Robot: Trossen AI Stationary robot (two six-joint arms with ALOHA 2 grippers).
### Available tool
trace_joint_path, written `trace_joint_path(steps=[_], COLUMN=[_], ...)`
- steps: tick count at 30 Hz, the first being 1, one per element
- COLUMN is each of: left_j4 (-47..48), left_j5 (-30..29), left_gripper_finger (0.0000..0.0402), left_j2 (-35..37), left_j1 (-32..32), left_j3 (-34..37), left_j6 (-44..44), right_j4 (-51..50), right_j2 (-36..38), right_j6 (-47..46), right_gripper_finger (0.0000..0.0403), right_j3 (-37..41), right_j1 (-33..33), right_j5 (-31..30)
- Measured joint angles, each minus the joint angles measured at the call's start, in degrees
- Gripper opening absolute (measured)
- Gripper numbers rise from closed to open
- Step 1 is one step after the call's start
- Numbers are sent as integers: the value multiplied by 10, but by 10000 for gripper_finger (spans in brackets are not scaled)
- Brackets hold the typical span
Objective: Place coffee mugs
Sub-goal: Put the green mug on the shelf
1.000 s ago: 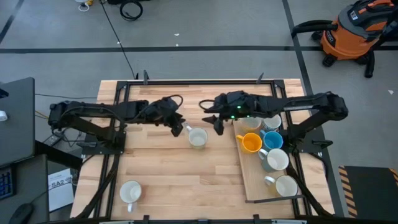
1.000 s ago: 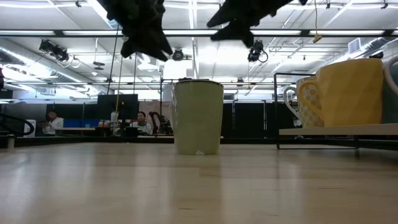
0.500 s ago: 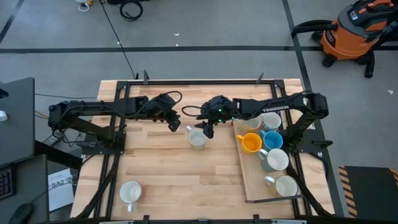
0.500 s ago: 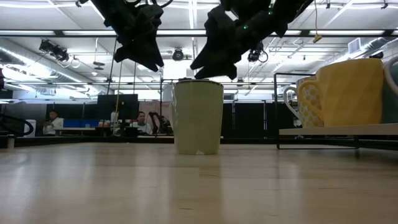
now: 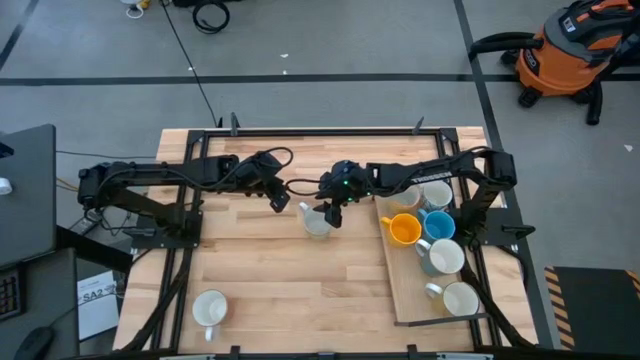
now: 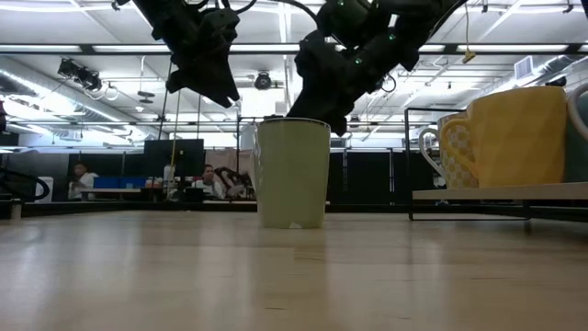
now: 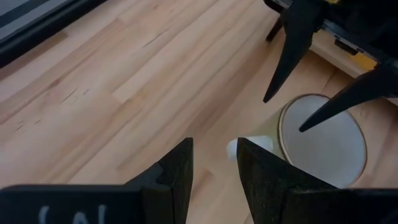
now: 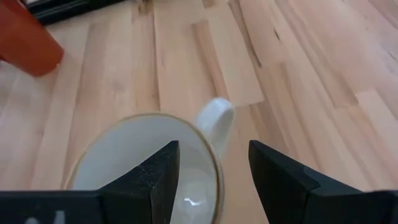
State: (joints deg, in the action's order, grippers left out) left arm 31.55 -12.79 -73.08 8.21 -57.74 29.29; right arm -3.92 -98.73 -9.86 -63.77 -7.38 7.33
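A cream coffee mug (image 5: 318, 222) stands upright on its base mid-table, its handle (image 8: 214, 121) pointing toward the far left. My right gripper (image 5: 330, 212) hovers open at its rim: one finger (image 8: 155, 177) is over the mug's inside and the other (image 8: 283, 180) is outside, next to the handle. I see no touch. My left gripper (image 5: 283, 200) hangs open just left of the mug (image 7: 323, 140), with nothing between its fingers. A white mug (image 5: 210, 308) sits upright at the near left.
A wooden tray (image 5: 405, 290) on the right side of the table carries several mugs, among them a yellow-orange one (image 5: 403, 229) and a blue one (image 5: 439, 224). Bare tabletop lies between the middle mug and the near-left mug. People sit far behind the table (image 6: 83, 179).
My right gripper has come down and toward the table's left, from above and just right of the middle mug to its rim, and has stayed open. The mug has kept still.
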Motion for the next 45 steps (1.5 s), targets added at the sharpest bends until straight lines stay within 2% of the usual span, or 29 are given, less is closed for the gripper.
trace_joint_path(steps=[11,29,39,45], left_j4=[1,1,1,1], left_j5=[0,0,0,0], left_gripper_finger=[130,130,130,130], left_j2=[0,0,0,0], left_j1=[0,0,0,0], left_j3=[0,0,0,0], left_j6=[0,0,0,0], right_j4=[-33,-36,-49,-102], right_j2=[-6,-6,5,49], right_j6=[11,12,6,4], right_gripper_finger=[180,29,28,25], right_j3=[0,0,0,1], right_j1=[0,0,8,16], right_j5=[8,12,13,14])
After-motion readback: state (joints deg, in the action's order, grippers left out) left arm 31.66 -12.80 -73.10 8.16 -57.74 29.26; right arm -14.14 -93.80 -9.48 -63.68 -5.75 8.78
